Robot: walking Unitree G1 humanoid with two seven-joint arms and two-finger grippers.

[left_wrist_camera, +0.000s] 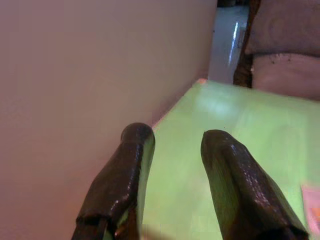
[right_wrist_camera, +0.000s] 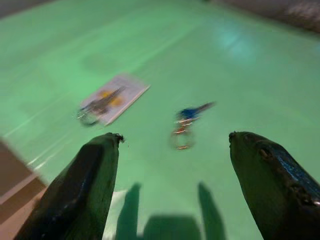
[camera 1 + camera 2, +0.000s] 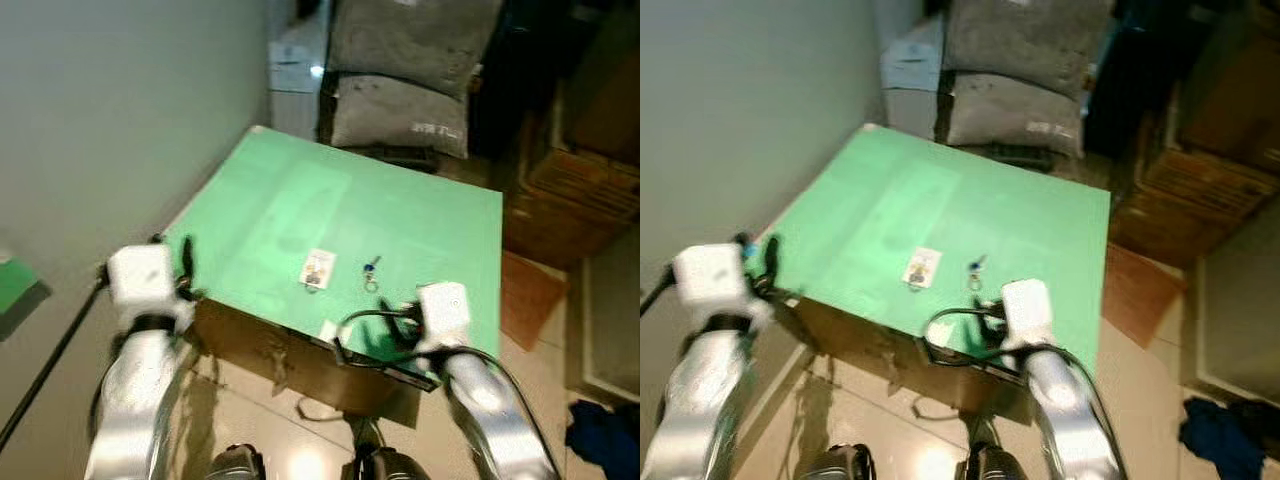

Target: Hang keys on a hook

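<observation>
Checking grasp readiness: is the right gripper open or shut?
Open: the right gripper has its fingers spread wide above the green table, keys lying below and beyond them.

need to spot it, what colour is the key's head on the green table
Blue, on the small key with metal ring; right wrist view shows it best.

1. The keys (image 2: 186,125) lay flat on the green table (image 3: 420,210), near its front edge: a small blue-headed key joined to a metal ring.
2. A white card (image 3: 318,268) with a ring of its own lay just beside them, apart.
</observation>
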